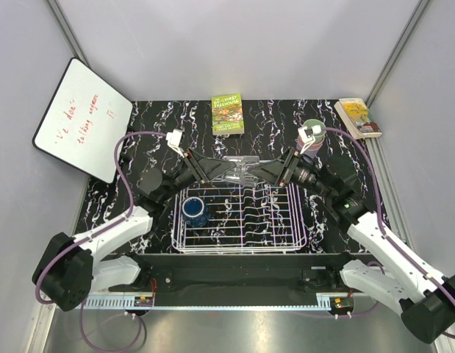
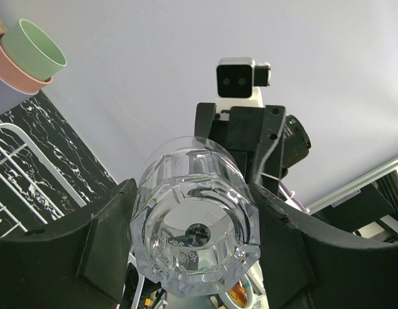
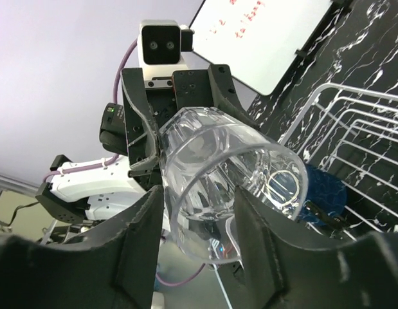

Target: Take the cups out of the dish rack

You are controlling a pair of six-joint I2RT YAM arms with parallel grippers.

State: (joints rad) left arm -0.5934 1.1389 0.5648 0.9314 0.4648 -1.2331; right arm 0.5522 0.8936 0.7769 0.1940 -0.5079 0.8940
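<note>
Between both tools, over the rack's (image 1: 286, 220) far edge, clear glass (image 1: 240, 170) looks mid-handover imo. Left tool (image 2: 195, 248) clamped on its base, right tool (image 3: 199, 212) straddles the rim, can't tell if gripping. Next: right pinches, left lets go.

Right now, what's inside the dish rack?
One dark blue cup, in the left part of the dish rack; no other cup shows inside. The left gripper and right gripper, with a clear glass between them, hide part of its far edge.

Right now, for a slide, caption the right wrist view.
Left claw grips, right claw straddles clear glass beside the dish rack.
</note>
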